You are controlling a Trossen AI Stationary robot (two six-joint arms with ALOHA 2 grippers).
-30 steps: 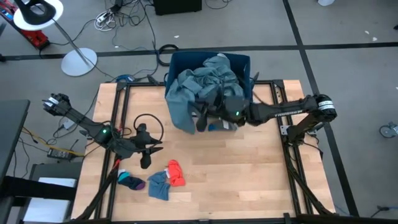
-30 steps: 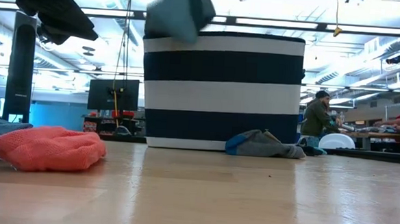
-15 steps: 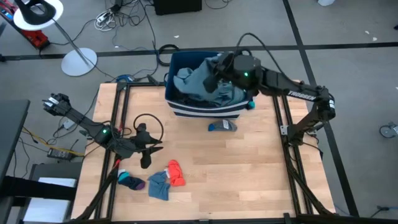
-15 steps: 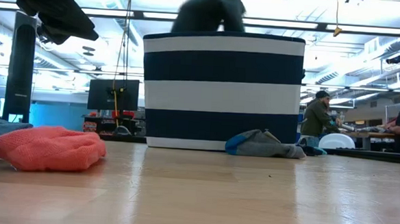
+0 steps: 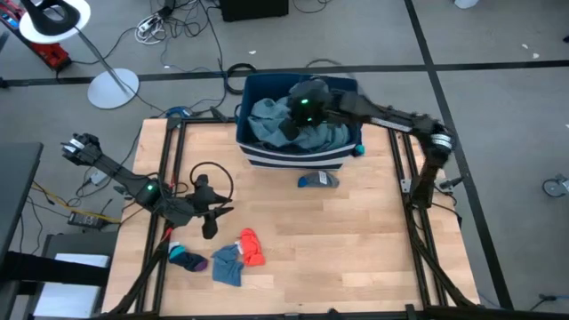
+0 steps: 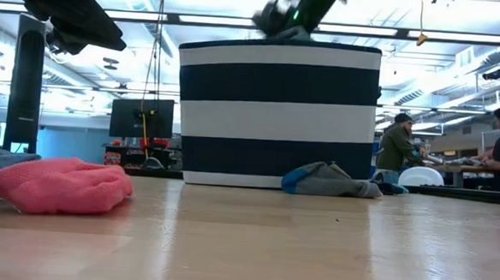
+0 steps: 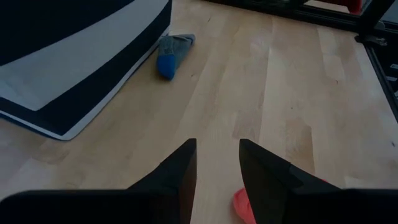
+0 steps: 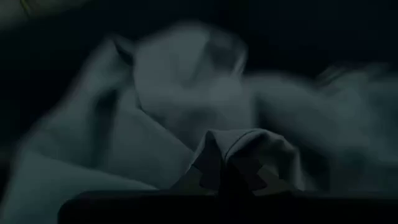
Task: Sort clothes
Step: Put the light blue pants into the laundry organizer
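Sorting looks partly done. The striped bin [image 5: 298,156] holds a heap of teal-grey cloth [image 5: 267,120]. The right gripper [image 5: 298,111] reaches into it, jaws clenched on a fold of that cloth. A grey-and-blue piece [image 5: 317,180] lies beside the bin; the orange piece [image 5: 252,246], blue piece [image 5: 227,263] and a dark sock [image 5: 188,260] wait near the left gripper [image 7: 217,165] (parted, empty, hovering over the table).
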